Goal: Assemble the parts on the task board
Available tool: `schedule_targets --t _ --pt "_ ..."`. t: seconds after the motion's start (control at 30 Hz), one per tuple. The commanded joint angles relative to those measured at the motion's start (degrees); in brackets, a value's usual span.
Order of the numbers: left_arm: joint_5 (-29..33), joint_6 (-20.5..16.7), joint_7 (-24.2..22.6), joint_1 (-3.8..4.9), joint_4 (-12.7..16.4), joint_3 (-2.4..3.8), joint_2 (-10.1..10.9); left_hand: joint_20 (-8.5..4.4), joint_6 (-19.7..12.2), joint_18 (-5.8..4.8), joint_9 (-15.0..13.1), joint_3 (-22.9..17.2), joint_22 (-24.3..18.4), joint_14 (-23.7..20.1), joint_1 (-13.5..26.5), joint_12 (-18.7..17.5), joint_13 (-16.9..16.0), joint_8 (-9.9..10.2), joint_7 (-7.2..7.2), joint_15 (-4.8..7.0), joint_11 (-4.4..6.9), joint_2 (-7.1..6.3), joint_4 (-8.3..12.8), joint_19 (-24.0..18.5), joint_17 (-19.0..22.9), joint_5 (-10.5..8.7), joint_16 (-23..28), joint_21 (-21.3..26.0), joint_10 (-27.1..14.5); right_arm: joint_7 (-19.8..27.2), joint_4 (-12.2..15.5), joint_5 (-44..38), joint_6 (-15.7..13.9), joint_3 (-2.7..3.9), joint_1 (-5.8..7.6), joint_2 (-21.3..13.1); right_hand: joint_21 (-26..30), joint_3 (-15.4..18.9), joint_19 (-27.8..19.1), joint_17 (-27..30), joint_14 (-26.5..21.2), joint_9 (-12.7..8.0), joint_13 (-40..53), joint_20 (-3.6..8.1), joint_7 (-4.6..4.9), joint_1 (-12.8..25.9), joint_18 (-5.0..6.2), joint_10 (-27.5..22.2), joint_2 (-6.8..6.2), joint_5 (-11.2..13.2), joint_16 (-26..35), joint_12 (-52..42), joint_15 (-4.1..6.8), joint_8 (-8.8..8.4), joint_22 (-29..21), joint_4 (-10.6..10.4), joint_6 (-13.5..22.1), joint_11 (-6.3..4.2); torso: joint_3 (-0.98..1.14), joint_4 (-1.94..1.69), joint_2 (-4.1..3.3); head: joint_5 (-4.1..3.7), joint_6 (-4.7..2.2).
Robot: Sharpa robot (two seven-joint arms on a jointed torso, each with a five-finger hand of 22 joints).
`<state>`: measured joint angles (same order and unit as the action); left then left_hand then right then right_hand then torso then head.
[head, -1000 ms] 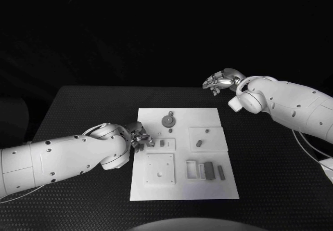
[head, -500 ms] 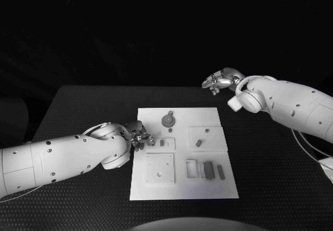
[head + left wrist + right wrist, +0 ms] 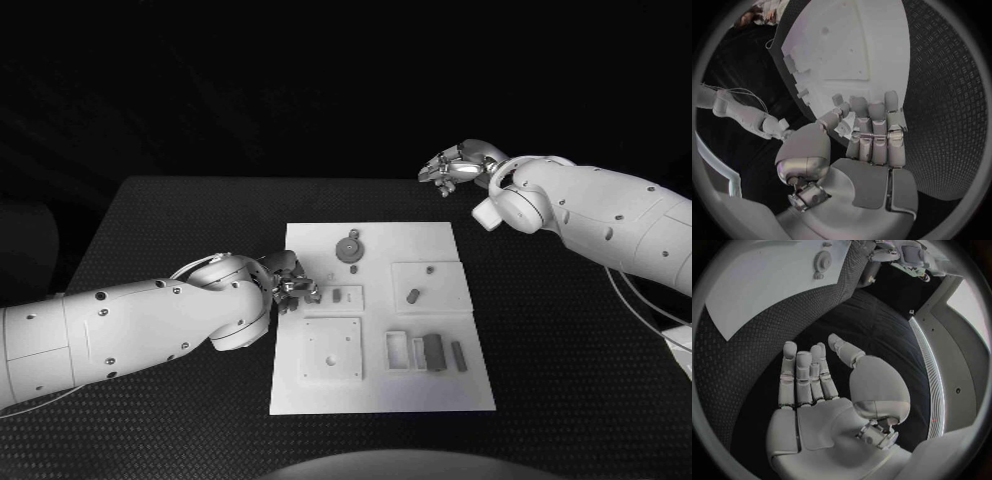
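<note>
The white task board lies mid-table. On it are a round grey part, a small oblong part and grey blocks. My left hand hovers at the board's left edge, beside a small plate with a peg. Its fingers are curled against the thumb, and a small pale part is pinched between them. My right hand hangs beyond the board's far right corner, over the table's back edge. The right hand is half open, fingers partly curled, holding nothing.
A square plate and an open frame occupy the board's near half. Black textured table surrounds the board. The board and its round part lie well ahead of the right palm.
The right arm has stayed still. The left hand has stayed still at the board's edge.
</note>
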<state>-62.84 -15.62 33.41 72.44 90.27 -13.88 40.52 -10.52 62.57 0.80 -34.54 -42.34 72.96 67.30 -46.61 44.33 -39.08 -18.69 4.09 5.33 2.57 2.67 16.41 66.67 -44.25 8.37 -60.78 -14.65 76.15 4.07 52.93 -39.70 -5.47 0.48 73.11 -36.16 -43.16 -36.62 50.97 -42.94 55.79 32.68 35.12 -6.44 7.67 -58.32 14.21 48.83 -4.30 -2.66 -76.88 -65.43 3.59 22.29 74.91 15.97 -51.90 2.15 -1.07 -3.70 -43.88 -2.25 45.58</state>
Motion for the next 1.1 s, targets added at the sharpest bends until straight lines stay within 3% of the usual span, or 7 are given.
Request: schedule_targets --t 0.03,0.37,1.1 --pt "-1.2 1.6 0.4 0.01 0.1 0.03 -0.1 -0.07 3.8 -0.8 -0.2 -0.4 0.3 -1.0 0.4 0.6 -0.2 -0.3 -1.75 0.52 1.33 0.45 0.1 0.6 0.2 0.22 -0.7 -0.4 -1.0 0.6 0.1 0.1 1.0 0.03 0.02 0.0 0.4 0.1 -0.5 0.1 -0.5 0.0 -0.1 -0.01 0.28 -0.3 0.79 -0.4 -0.1 -0.2 0.2 0.3 0.05 -0.4 0.7 0.4 0.1 -0.03 -0.01 -0.04 0.02 -0.02 0.09" --pt "-2.6 0.8 0.5 0.0 -0.3 0.03 -0.3 -0.58 4.9 -0.8 -0.7 -0.3 1.9 -1.0 1.2 3.1 -0.9 -1.2 -2.35 1.08 1.91 0.25 0.1 1.5 1.4 2.47 -3.8 -0.9 -0.8 0.6 0.3 0.1 0.9 0.03 0.02 0.0 0.4 0.1 -0.5 0.1 -0.5 0.0 -0.1 -0.02 0.28 -0.3 0.79 -0.4 -0.1 -0.2 0.2 0.3 0.05 -0.42 0.8 0.4 0.1 -0.02 0.0 -0.02 0.01 0.06 0.01" --pt "-4.4 -0.7 0.2 -0.16 -0.5 0.03 -0.7 -0.94 5.3 -0.8 -1.0 -0.4 2.9 -1.1 1.8 4.6 -1.1 -2.0 -2.72 1.38 2.28 0.66 0.2 2.0 2.4 2.98 -5.9 -1.1 -0.7 0.7 0.3 0.2 0.9 0.03 0.02 -0.1 0.4 0.2 -0.5 0.1 -0.6 0.0 -0.1 -0.05 0.28 -0.3 0.79 -0.4 -0.09 -0.2 0.2 0.3 0.04 -0.47 0.8 0.3 0.1 -0.02 0.01 -0.03 0.02 0.02 0.06"
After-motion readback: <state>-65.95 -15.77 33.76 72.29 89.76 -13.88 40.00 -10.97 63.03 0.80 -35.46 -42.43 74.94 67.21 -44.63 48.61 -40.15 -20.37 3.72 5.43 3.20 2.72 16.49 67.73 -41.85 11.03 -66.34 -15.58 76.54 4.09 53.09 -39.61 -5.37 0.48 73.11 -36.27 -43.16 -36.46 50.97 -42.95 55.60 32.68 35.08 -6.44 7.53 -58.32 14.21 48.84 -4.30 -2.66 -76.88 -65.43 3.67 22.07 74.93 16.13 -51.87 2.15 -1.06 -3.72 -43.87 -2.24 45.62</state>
